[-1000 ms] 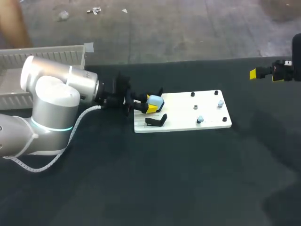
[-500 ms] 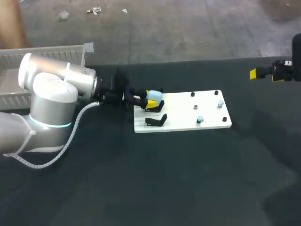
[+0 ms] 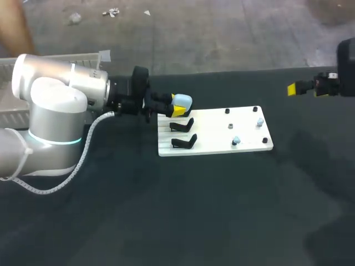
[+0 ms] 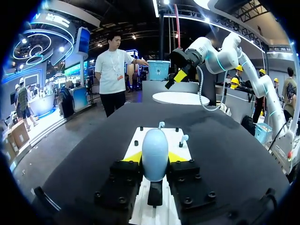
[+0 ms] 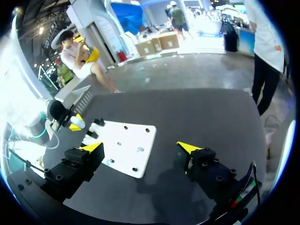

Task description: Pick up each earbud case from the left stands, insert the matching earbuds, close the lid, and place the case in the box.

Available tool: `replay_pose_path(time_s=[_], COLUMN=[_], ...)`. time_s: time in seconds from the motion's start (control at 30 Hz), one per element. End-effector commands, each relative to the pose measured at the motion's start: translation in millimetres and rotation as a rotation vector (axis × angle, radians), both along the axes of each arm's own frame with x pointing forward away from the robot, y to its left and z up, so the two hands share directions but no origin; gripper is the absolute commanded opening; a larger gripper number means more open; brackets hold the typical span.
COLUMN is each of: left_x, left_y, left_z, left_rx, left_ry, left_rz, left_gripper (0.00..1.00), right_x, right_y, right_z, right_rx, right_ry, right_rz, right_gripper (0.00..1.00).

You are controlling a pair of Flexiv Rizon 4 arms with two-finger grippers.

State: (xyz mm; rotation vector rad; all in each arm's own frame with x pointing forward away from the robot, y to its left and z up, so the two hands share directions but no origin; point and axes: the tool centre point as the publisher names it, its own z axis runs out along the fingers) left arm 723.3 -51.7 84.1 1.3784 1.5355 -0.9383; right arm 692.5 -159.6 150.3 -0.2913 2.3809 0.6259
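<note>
I read left jaws clamped on blue case (image 4: pixel 154 151) | case held just over the stands (image 3: pixel 182 125) at one end of the board (image 3: pixel 219 145) | right jaws apart, at worktop (image 3: pixel 166 210) edge, well apart from board

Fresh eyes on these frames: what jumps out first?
The left claw, shut on a pale blue case at the left end of the white board, next to two empty black stands. Then the right claw, open and holding nothing, near the table's far right. Two small earbuds sit on the board's right part.
</note>
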Motion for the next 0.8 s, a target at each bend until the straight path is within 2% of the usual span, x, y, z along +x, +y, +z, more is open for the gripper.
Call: replay_pose_path(time_s=[0.03, 0.23, 0.4, 0.57, 0.8], left_x=[0.7, 11.8, 12.2, 5.9, -5.9], left_y=[-13.4, -36.2, -47.0, -54.7, -56.0], left_z=[3.1, 7.5, 11.3, 16.2, 20.7], left_rx=[0.0, 0.004, 0.0, 0.002, -0.017], left_ry=[-0.02, -0.034, -0.04, -0.059, -0.074], left_rz=[0.03, 0.017, 0.019, -0.001, -0.025], left_gripper=[0.0, 0.0, 0.0, 0.0, 0.0], right_x=[3.0, -7.1, -17.4, -17.2, -5.8], right_y=[35.9, 77.2, 111.0, 127.5, 137.1], right_z=[-6.4, -14.5, -22.0, -28.9, -32.0], right_rx=[-0.033, -0.014, -0.046, -0.058, -0.057], right_ry=[0.005, 0.015, 0.044, 0.061, 0.073], right_rz=[0.011, 0.068, 0.127, 0.16, 0.178], right_gripper=[1.0, 1.0, 1.0, 1.0, 1.0])
